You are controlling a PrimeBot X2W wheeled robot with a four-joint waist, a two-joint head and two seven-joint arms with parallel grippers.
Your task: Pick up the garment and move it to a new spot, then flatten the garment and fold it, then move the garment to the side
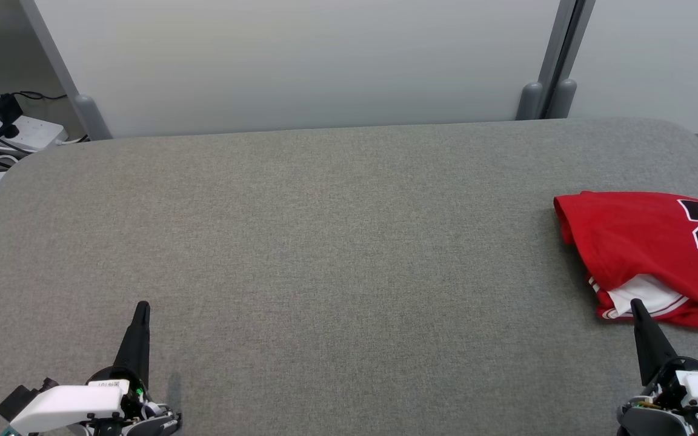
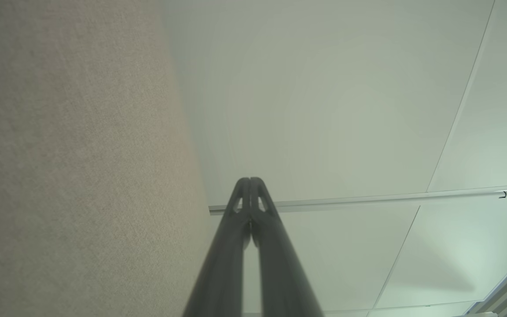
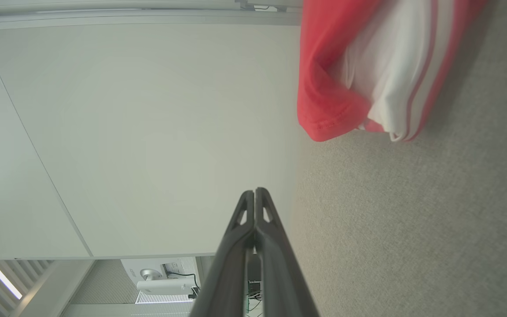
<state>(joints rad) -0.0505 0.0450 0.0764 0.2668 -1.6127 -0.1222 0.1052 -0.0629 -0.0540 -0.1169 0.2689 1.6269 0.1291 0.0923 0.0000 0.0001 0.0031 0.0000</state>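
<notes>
At right edge of head view: folded red jersey garment (image 1: 640, 242) lying aside; left gripper (image 1: 142, 307) and right gripper (image 1: 635, 304) resting pinched closed, empty; task seemingly finished, nothing remaining.

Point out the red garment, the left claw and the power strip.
Red garment (image 1: 634, 242), head view, plain red fabric left of the number.
Left claw (image 1: 142, 307), head view, the shut fingertips.
Power strip (image 1: 28, 132), head view, its white top face.

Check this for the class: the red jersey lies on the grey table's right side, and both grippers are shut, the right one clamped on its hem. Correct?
Not quite. The right gripper holds nothing; the right wrist view shows its tip apart from the red jersey. The jersey does lie on the grey table's right side, and the left gripper is also shut.
</notes>
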